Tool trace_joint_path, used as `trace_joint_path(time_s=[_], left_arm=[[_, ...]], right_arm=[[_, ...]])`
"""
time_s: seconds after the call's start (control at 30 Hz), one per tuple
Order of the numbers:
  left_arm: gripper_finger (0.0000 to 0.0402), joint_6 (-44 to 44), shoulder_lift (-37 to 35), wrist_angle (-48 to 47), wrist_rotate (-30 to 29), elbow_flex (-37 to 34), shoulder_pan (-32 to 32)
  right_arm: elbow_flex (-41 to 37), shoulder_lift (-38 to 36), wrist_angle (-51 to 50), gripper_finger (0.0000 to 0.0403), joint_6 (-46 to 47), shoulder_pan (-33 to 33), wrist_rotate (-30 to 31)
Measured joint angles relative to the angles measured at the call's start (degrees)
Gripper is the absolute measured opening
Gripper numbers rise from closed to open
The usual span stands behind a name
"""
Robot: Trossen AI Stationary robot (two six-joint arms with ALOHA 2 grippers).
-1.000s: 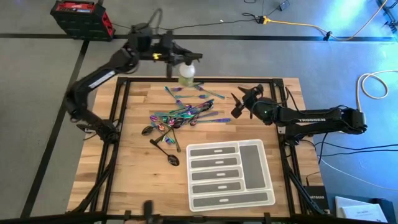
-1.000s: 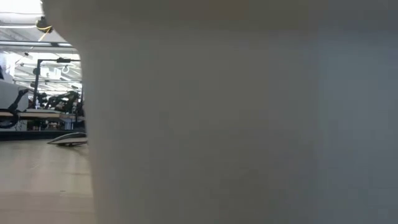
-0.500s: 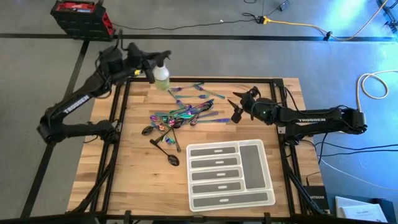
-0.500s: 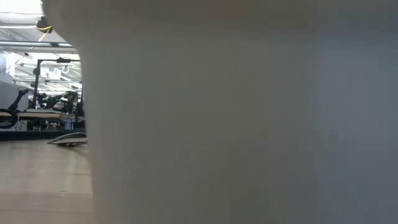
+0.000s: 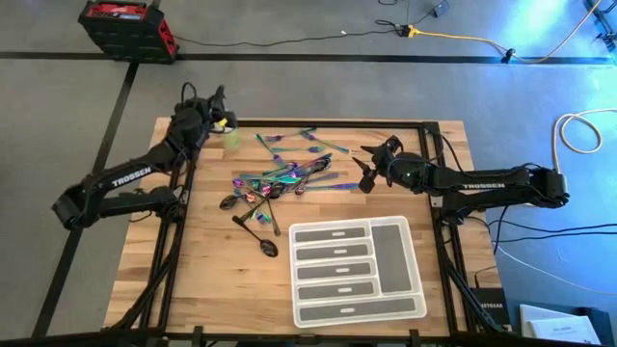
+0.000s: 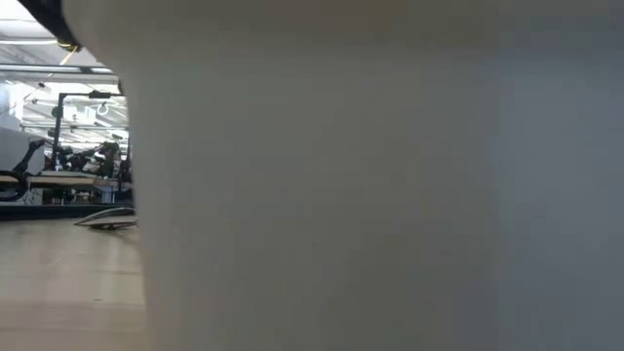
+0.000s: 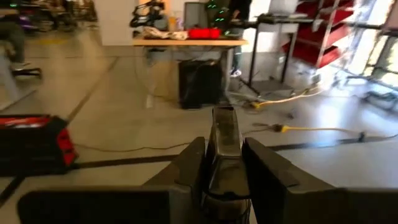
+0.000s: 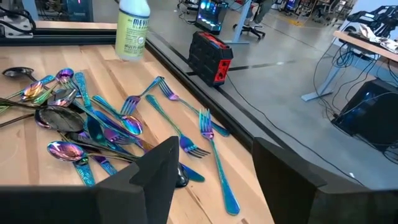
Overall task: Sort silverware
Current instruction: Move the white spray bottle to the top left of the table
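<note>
Your left gripper [image 5: 224,123] is pinching the spray bottle [image 5: 232,137] at the table's [image 5: 202,280] far-left corner; your right gripper [image 5: 369,169] is hovering spread beside the silverware [image 5: 280,178].

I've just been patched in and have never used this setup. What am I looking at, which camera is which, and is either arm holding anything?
These are two dark robot arms at a wooden table. The high view looks down at a slant. The low view sits at table height and is blocked by something pale close to the lens. Each wrist view looks out past that arm's own fingers.

On the table lie a heap of rainbow-coloured metal forks and spoons with a few black spoons and a white-grey compartment tray.

The left gripper, at the far left corner, appears closed on the top of the yellow-green spray bottle. The right gripper hovers open beside the heap, holding nothing.
</note>
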Motion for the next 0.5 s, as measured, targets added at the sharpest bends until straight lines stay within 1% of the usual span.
trace_joint_path(time_s=[0.23, 0.37, 0.5], left_arm=[[0.0074, 1.67, 0.00, 10.51, -0.55, -6.31, -0.04], [0.0074, 1.75, 0.00, 13.09, -0.72, -8.53, -0.02], [0.0074, 2.60, -0.07, 13.72, -0.61, -9.36, -0.07]], right_arm=[[-0.02, 0.82, -0.82, 0.0188, 1.39, 0.00, 0.00], [-0.02, 2.18, -0.87, 0.0188, 2.00, 0.00, 0.00], [-0.02, 4.17, -0.51, 0.0188, 2.55, 0.00, -0.04]])
